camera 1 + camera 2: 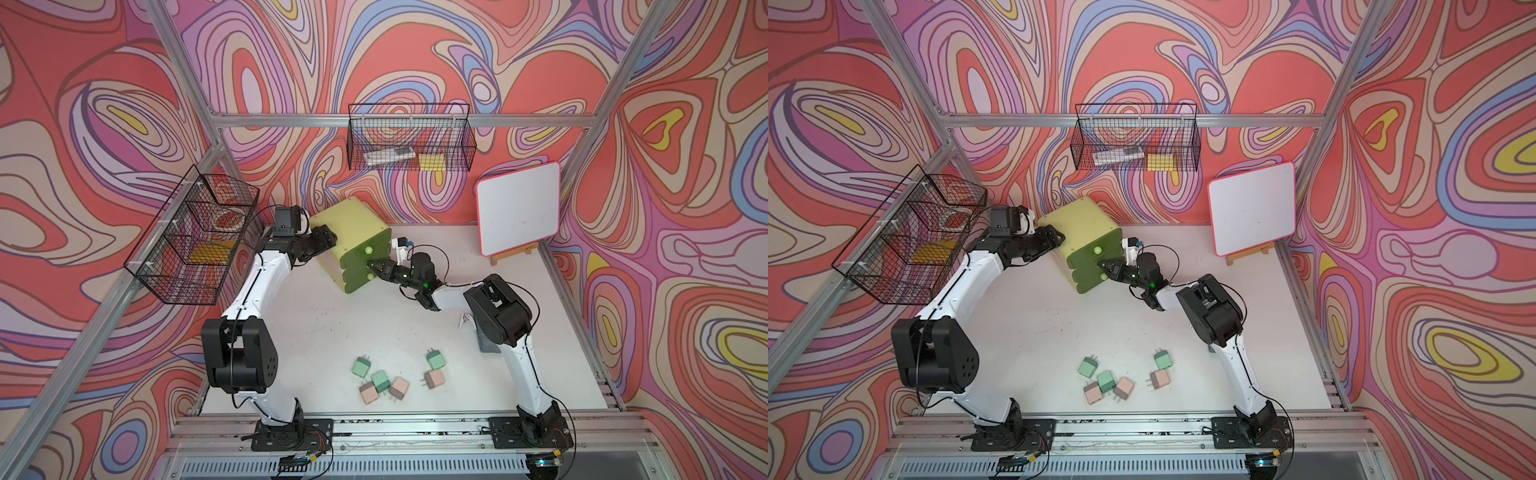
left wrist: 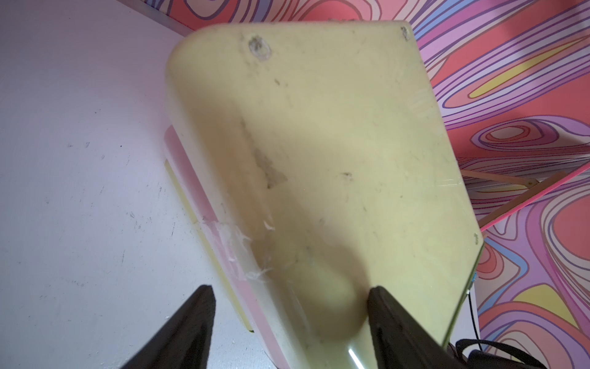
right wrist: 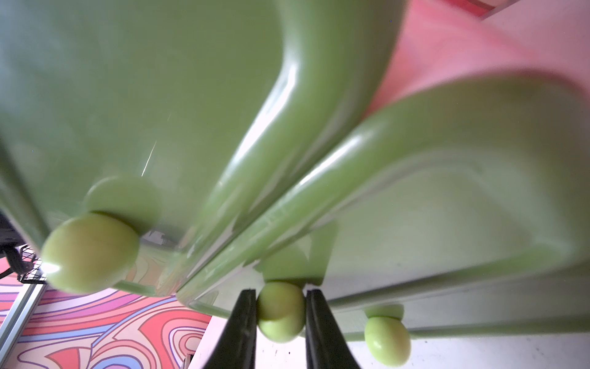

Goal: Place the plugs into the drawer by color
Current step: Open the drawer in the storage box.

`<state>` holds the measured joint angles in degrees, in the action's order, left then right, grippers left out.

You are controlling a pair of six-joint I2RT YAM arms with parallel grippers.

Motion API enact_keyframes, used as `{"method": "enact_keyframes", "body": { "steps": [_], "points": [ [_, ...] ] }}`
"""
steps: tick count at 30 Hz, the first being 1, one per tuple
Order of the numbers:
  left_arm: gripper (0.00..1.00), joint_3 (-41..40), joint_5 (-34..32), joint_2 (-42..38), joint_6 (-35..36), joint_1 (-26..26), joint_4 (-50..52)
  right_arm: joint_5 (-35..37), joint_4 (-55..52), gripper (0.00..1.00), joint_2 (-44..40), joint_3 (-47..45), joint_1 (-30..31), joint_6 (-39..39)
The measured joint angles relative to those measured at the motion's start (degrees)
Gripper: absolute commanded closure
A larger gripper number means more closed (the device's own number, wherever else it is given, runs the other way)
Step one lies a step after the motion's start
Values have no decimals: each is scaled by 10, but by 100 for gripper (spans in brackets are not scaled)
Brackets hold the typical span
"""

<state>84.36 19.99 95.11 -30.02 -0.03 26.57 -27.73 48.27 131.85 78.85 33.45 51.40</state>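
Left arm: base at 7 o'clock of table (image 1: 324, 332), elbow folded, forearm reaching toward 12, wrist turned toward 3; left gripper (image 2: 290, 289) clamps rear corner of drawer cabinet (image 1: 353, 232), which stands at 11 o'clock, fronts facing 4. Right arm: base at 5 o'clock, forearm stretched toward 10; right gripper (image 3: 281, 290) pinches middle knob (image 3: 281, 311). Three mint plugs (image 1: 379, 380) and three pink plugs (image 1: 399, 387) clustered at 6 o'clock

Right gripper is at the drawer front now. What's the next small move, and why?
Probably pull the right gripper straight back to slide the middle drawer out. Its fingers pinch the middle knob, the drawer looks closed, and the left gripper clamps the cabinet at its back corner, bracing it.
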Motion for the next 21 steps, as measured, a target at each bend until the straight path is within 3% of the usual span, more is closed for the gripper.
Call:
{"method": "enact_keyframes", "body": {
  "steps": [7, 21],
  "points": [
    [26, 0, 0, 0, 0, 0, 0, 2, 5, 89, -5, -12, 0, -1],
    [25, 0, -1, 0, 0, 1, 0, 13, 5, 90, -90, -127, 0, -11]
  ]
}}
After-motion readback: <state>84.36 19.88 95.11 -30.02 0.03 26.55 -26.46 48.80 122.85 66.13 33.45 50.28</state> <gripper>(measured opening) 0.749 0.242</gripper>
